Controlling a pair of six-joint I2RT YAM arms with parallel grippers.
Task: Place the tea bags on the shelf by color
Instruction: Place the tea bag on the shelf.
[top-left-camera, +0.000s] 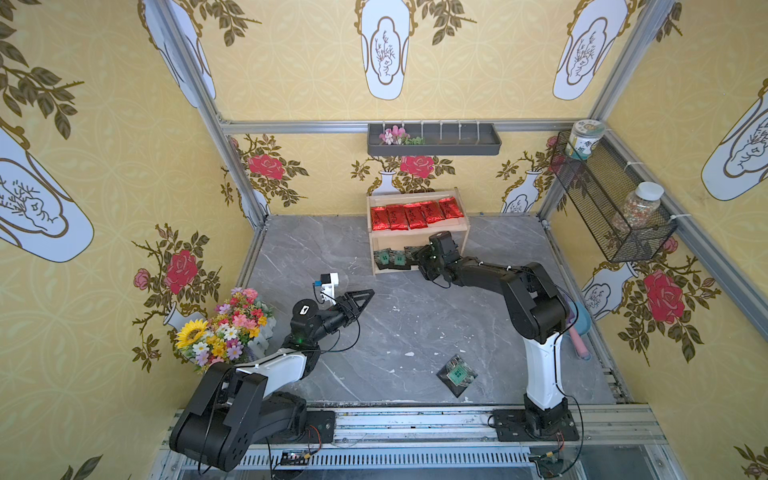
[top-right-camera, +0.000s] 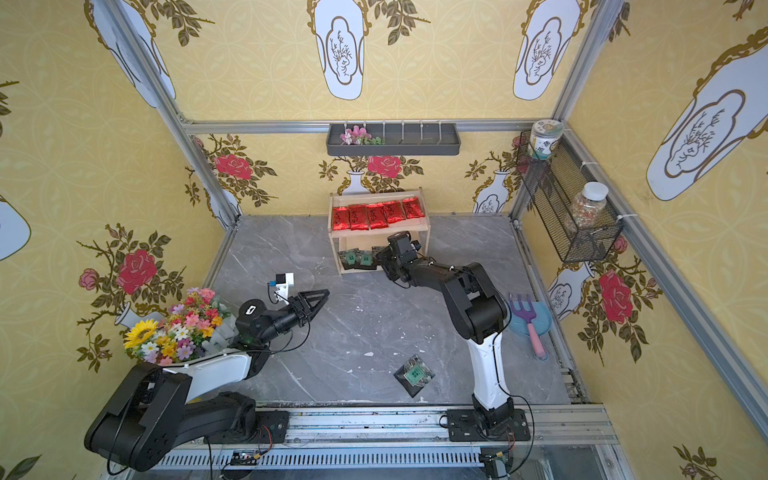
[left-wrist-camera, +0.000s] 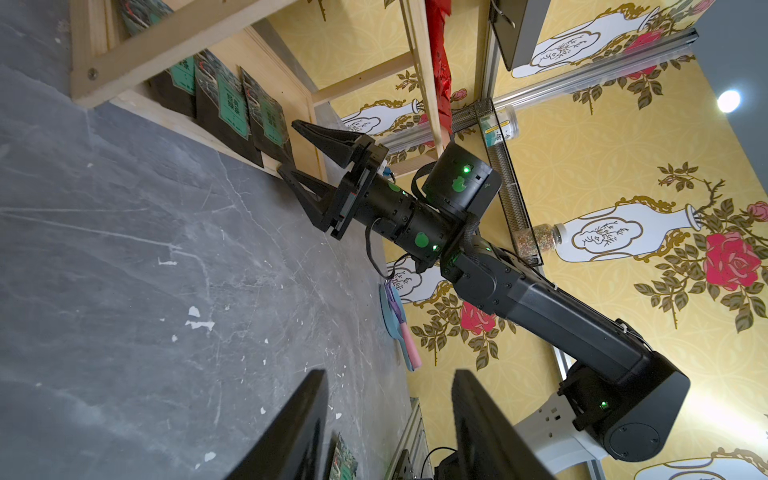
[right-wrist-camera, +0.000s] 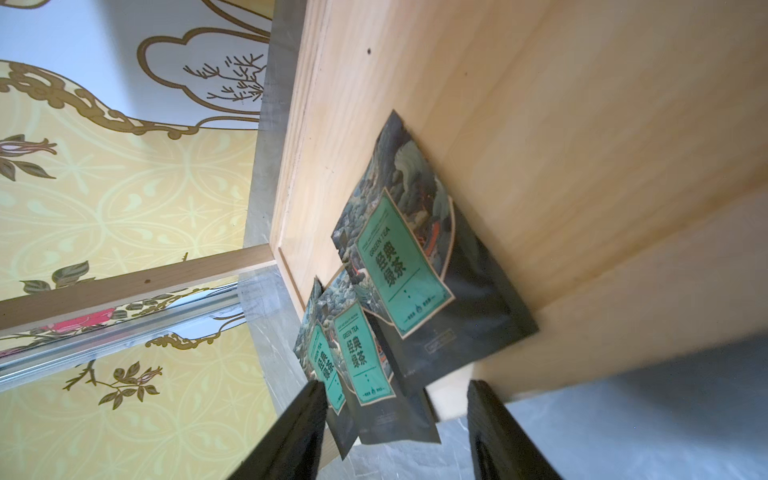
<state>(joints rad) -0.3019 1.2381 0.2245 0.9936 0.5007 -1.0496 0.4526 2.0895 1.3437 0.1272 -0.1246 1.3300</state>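
The wooden shelf (top-left-camera: 415, 237) stands at the back wall. Several red tea bags (top-left-camera: 415, 214) lie in a row on its upper tier. Three dark, green-labelled tea bags (right-wrist-camera: 399, 266) lie overlapping on the lower tier, their ends over the front rim. My right gripper (right-wrist-camera: 397, 386) hangs open just in front of them, nothing between its fingers. One more green-labelled tea bag (top-left-camera: 457, 373) lies alone on the grey table near the front edge. My left gripper (top-left-camera: 370, 296) is open and empty above the table's middle left, pointing toward the shelf.
A flower bouquet (top-left-camera: 224, 328) stands beside the left arm. A blue dustpan with a purple rake (top-right-camera: 530, 320) lies by the right wall. On the walls hang a dark tray (top-left-camera: 432, 139) and a wire basket (top-left-camera: 611, 203) with two jars.
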